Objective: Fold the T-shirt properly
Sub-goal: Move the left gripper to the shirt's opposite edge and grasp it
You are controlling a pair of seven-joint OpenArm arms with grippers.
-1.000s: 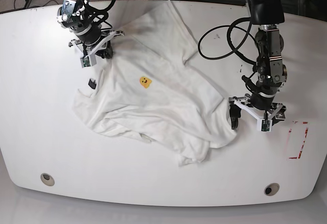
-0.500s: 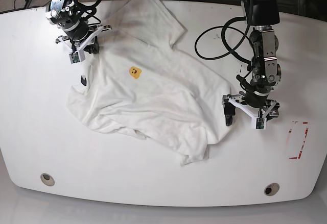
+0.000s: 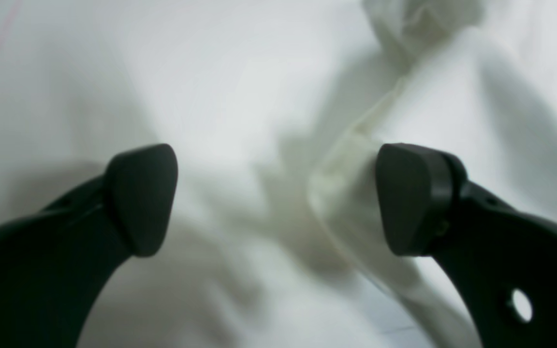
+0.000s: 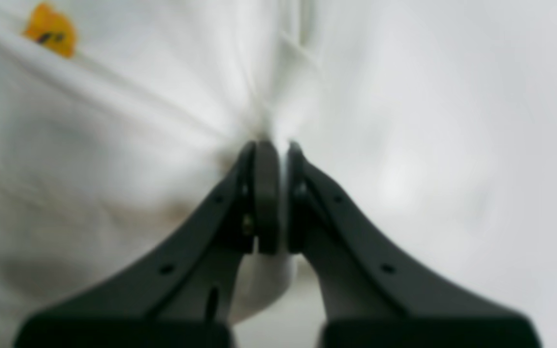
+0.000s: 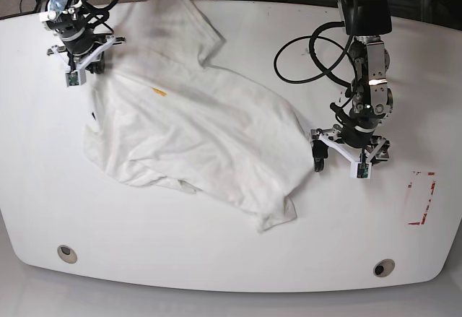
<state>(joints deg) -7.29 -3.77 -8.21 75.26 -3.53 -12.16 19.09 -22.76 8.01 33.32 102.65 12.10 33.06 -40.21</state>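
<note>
T-shirt [image 5: 202, 136] soft matt cloth; table [image 5: 216, 259] smooth, glossy white.

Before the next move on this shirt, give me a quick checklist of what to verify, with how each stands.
1. Right gripper clamped on the white cotton T-shirt: ok, cloth pinched.
2. Left gripper holding cloth: not ok, open.
3. Shirt edge between the left fingers: ok, a fold lies by one pad.
4. Shirt flat: not ok, rumpled.
5. Shirt fully on the white table: cannot tell, top edge near the rim.
</note>
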